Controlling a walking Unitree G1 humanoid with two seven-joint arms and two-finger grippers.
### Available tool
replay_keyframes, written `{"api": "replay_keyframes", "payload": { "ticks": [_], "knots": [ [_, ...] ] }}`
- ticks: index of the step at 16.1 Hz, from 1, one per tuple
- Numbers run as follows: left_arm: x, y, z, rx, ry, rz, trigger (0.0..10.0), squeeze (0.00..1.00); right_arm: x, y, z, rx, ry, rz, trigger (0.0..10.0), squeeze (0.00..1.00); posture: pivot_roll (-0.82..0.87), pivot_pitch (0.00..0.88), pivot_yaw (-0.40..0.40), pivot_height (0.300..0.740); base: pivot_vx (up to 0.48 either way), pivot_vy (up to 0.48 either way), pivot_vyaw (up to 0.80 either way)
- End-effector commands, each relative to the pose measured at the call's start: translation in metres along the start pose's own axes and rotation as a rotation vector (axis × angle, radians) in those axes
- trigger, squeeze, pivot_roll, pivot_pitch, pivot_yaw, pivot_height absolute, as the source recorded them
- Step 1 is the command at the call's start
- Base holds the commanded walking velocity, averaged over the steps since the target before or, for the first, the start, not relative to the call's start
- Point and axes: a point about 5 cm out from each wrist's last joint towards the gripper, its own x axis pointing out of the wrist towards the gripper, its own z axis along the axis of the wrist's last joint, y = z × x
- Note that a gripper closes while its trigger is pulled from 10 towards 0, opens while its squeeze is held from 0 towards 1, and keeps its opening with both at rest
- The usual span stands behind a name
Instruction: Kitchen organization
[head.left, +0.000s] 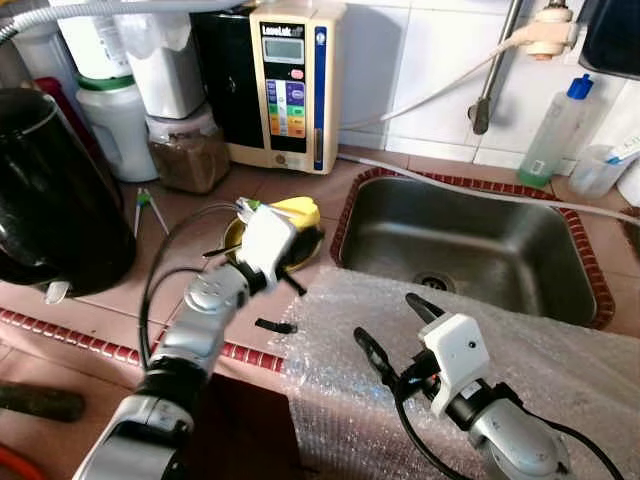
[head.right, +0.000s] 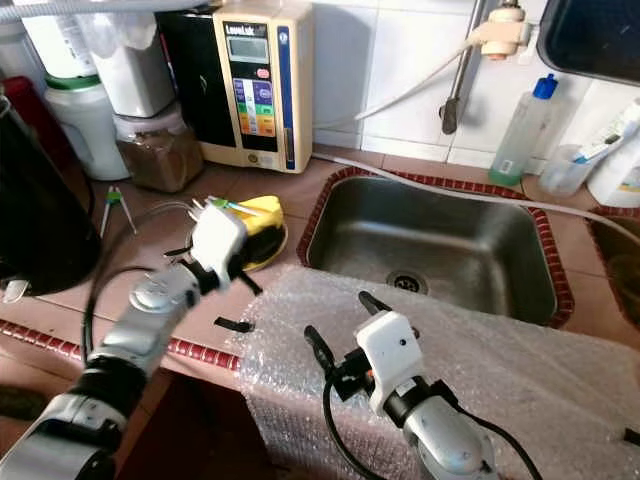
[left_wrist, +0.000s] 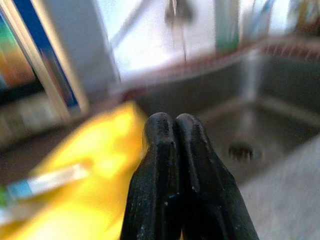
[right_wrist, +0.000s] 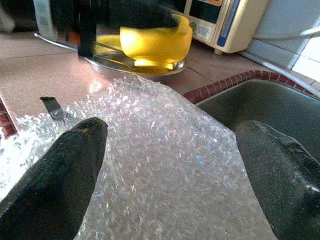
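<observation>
**Closed left gripper over the yellow dish, spread right gripper over bubble wrap**

The left gripper (left_wrist: 177, 165) hangs above the yellow object (head.left: 297, 213), which sits in a shallow metal dish (right_wrist: 107, 68) on the tiled counter (head.left: 110, 300), at about nine o'clock from the steel sink (head.left: 470, 245). Its two black fingers are pressed together with nothing between them. In the head views the wrist housing covers much of the yellow object, so its shape cannot be told; the left wrist view shows it only as a yellow blur with a pale strip lying across it.

The right gripper (head.left: 398, 335) hovers over a sheet of bubble wrap (head.left: 560, 370) that drapes over the counter's front edge, at six o'clock from the sink. Its fingers (right_wrist: 60, 175) are spread wide, holding nothing. The wrap's lower edge runs out of view.

A small black clip-like piece (head.left: 276, 326) lies on the counter beside the wrap's edge at nine o'clock; what it is cannot be made out. At the back wall stand a cream water appliance (head.left: 295, 85), a jar of brown contents (head.left: 190, 155) and a clear bottle with a blue cap (head.left: 555, 130). A black kettle (head.left: 50, 195) is cut off at the left edge.
</observation>
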Motion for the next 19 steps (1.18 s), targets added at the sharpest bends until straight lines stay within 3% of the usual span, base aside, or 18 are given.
{"api": "replay_keyframes", "payload": {
  "ticks": [1,2,3,6,14,19],
  "knots": [
    [0.001,0.006,0.016,0.012,-0.091,0.029,10.0,0.0,0.001,-0.002,0.001,-0.006,-0.005,0.005,10.0,0.0,0.02,0.0,0.025,0.74,0.0,0.0,0.0],
    [0.002,0.01,0.021,0.006,-0.117,0.059,10.0,0.0,0.002,-0.002,0.001,-0.007,-0.006,0.008,10.0,0.0,0.03,0.0,0.021,0.74,0.0,0.0,0.0],
    [0.004,0.022,0.026,-0.031,-0.131,0.156,10.0,0.0,0.004,-0.003,0.002,-0.009,-0.01,0.012,10.0,0.0,0.03,0.0,0.016,0.74,0.0,0.0,0.0],
    [0.01,0.029,0.02,-0.042,-0.064,0.211,10.0,0.0,0.006,-0.004,0.003,-0.011,-0.014,0.013,10.0,0.0,0.03,0.0,0.021,0.74,0.0,0.0,0.0],
    [0.027,-0.006,-0.013,0.001,0.142,0.057,10.0,0.0,0.004,-0.001,0.003,-0.003,-0.016,-0.008,10.0,0.0,0.0,0.0,0.046,0.74,0.0,0.0,0.0],
    [0.024,-0.008,-0.024,0.034,0.198,0.045,10.0,0.0,0.003,-0.001,0.002,-0.002,-0.015,-0.015,10.0,0.0,0.0,0.0,0.05,0.74,0.0,0.0,0.0]
  ]
}}
